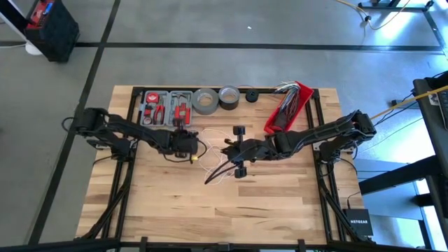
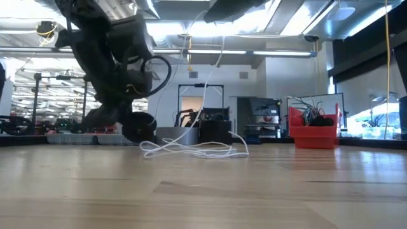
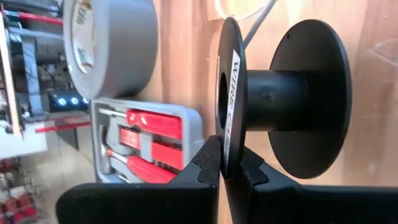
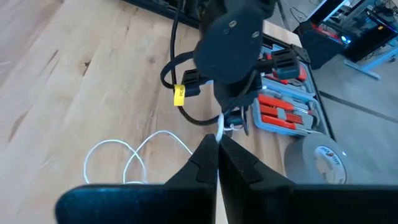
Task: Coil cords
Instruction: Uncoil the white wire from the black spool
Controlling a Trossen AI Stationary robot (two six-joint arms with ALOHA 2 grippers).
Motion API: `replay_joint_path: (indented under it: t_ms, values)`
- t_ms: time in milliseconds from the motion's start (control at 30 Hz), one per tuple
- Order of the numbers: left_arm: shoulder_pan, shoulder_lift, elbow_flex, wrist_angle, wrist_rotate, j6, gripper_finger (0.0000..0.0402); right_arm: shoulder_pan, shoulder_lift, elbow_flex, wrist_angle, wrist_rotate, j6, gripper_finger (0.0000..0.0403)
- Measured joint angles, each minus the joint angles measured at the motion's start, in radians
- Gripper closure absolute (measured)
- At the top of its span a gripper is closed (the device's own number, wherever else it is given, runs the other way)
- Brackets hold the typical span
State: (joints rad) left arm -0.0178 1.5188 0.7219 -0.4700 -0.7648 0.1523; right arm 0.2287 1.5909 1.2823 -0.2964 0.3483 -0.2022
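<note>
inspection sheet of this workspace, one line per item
surface: light wooden table top, bare toward the near edge
job's things: white cord lying in loose loops mid-table; black spool clamped by one flange
clutter: grey tape roll, darker tape roll, tool case, red bin of wires
grippers: left gripper shut on the spool's flange; right gripper shut on the white cord
cables: yellow cable off the table's right
surroundings: grey floor, dark tape lines
</note>
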Motion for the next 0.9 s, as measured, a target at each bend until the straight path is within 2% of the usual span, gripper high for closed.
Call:
replay_joint_path:
  t_ms: [200,500,667,900]
  values:
    - [-0.013,0.012,0.000,-0.015,0.073,-0.179,0.0400,0.000,0.001,0.000,0.001,-0.001,0.015,0.0378]
    - [0.000,0.012,0.001,-0.017,0.083,-0.199,0.0395,0.000,0.013,0.000,0.005,-0.001,0.015,0.0308]
    - [0.000,0.012,0.001,-0.017,0.086,-0.197,0.0343,0.000,0.013,0.000,0.006,-0.001,0.014,0.0292]
    - [-0.025,0.002,0.004,-0.040,0.086,-0.154,0.0272,0.000,0.013,0.000,0.007,-0.001,0.012,0.0291]
